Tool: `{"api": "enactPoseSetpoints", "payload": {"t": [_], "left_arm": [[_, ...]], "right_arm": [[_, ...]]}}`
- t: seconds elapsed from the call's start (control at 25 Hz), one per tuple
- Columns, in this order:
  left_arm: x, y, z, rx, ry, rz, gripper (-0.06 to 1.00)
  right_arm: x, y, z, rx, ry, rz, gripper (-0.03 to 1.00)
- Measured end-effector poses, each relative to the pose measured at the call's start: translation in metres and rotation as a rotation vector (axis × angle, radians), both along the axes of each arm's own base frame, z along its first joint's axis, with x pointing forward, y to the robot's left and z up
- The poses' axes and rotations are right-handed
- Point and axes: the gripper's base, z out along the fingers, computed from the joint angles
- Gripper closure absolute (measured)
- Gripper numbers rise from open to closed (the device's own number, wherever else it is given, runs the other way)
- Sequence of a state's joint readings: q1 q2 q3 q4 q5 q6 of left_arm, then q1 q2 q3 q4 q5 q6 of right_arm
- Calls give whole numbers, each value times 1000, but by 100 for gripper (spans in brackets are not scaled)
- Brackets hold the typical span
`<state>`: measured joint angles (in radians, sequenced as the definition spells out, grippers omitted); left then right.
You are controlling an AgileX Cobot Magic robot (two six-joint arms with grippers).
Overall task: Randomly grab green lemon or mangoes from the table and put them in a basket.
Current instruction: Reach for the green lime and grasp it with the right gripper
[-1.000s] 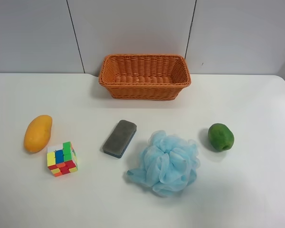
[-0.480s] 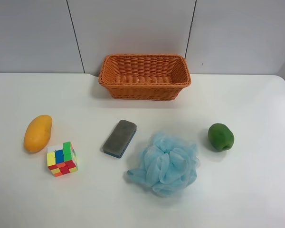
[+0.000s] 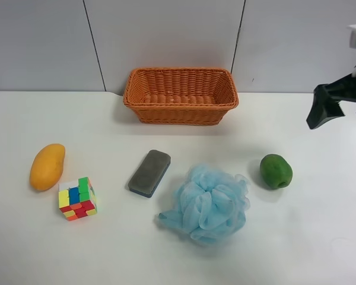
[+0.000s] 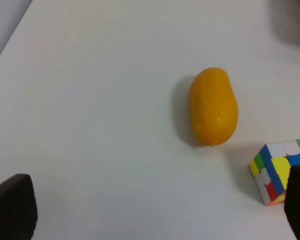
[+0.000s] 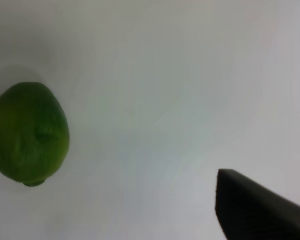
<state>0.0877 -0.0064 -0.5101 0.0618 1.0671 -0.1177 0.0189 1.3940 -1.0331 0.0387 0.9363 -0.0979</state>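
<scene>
The white table (image 3: 59, 124) carries a basket (image 3: 178, 113), mango (image 3: 47, 167), colour cube (image 3: 77, 198), eraser (image 3: 149, 173), blue mesh sponge (image 3: 207, 203) and green lemon (image 3: 276, 171).

One high camera is overlooking the whole bench (image 3: 166, 255); two wrist cameras are looking down from close above it.
The exterior high view is facing the back wall (image 3: 166, 35), basket (image 3: 181, 95) at upper centre. The right wrist view is sharing the green lemon (image 5: 29, 132) lying at that frame's right; the left wrist view is sharing the mango (image 4: 213, 106) and cube (image 4: 277, 172) at its left.
</scene>
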Motion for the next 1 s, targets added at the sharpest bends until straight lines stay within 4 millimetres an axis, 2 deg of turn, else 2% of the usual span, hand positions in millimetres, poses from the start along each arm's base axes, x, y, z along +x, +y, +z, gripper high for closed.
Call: {"api": "enactPoseSetpoints", "payload": {"t": [0.28, 0.32, 0.56, 0.76, 1.0], "left_arm": [[0, 0, 0, 0, 0, 0, -5], [0, 0, 0, 0, 0, 0, -5], [0, 0, 0, 0, 0, 0, -5], [0, 0, 0, 0, 0, 0, -5], [0, 0, 0, 0, 0, 0, -5]], "right_arm": [[35, 30, -58, 40, 92, 58, 5], [35, 30, -58, 40, 92, 58, 5], [54, 52, -113, 43, 177, 93, 5], [55, 57, -136, 39, 242, 102, 5], [55, 59, -141, 41, 260, 103, 5]]}}
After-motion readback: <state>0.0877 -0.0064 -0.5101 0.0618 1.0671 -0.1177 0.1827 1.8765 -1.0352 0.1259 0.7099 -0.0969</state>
